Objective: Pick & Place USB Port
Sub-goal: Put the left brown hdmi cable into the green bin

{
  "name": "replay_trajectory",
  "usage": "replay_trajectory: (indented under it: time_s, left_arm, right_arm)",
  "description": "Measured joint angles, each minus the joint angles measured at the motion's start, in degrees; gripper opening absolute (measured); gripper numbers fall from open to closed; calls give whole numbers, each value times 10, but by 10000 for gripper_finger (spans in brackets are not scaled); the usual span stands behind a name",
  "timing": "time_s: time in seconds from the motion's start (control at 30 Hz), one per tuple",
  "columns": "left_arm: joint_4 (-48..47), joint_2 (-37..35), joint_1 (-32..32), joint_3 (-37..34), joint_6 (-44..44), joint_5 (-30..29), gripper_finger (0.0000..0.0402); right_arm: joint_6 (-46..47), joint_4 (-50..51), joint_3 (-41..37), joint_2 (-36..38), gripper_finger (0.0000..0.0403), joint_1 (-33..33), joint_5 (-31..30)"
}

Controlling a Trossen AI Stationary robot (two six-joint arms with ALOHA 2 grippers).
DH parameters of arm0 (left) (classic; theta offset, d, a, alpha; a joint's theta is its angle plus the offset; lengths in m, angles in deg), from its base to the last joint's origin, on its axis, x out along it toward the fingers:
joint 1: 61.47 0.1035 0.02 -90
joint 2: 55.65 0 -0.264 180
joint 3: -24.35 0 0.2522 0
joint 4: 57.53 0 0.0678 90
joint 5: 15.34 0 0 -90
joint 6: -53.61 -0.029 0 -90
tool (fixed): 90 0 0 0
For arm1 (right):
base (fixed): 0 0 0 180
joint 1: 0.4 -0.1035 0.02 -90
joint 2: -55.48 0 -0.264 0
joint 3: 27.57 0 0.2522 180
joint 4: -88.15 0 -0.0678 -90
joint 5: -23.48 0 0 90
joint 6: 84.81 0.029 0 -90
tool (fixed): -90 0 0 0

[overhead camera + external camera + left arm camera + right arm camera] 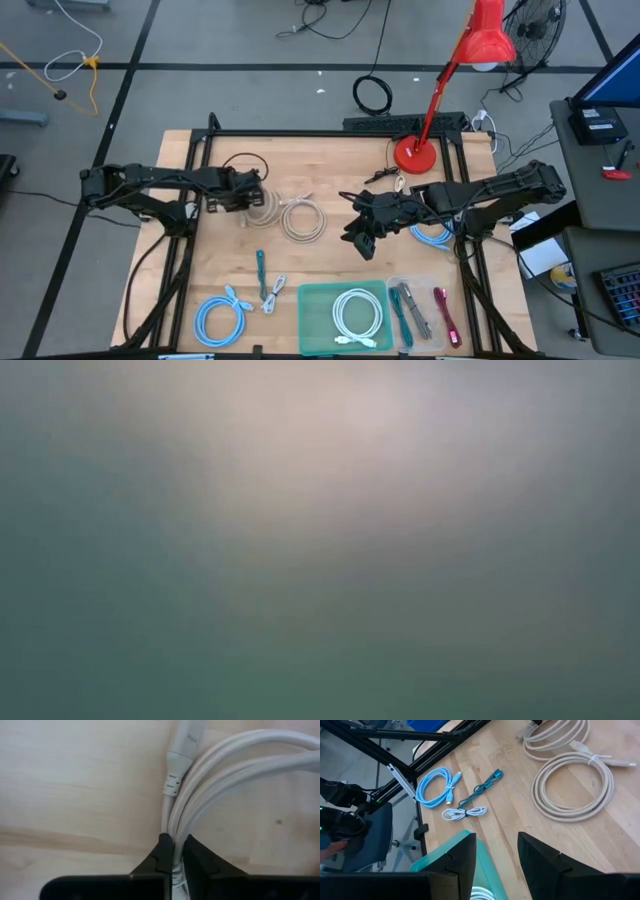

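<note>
Overhead, the left gripper (252, 203) is seen left of centre, on a coiled white USB cable (266, 208); the right gripper (362, 243) is held centre-right, fingers apart. Low view: nothing discernible. At the left wrist, fingers (164, 852) pinch white strands (210, 785) at bottom centre.

Light wood table (330, 160) is sitting on a black frame, grey floor (200, 40) with dark seams showing around it. Red desk lamp (470, 60) is standing at the table's far right corner. Fan (533, 30) and loose cables are lying on the floor behind. Dark desk (600, 170) with a monitor is sitting off the right edge.
</note>
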Motion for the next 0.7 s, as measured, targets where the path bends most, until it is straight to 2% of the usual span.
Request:
replay_trajectory:
  time_s: [0.17, 0.47, 0.7]
  left_arm:
    - [-47, -23, -22, 29, -22, 6, 14]
    - [-209, -110, -56, 127, -32, -74, 13]
    - [-232, -168, -108, 218, -61, -110, 13]
  right_arm:
    - [4, 0, 0, 0, 134, 0, 0]
    - [1, 1, 0, 0, 134, 1, 0]
    - [5, 26, 0, 0, 134, 8, 0]
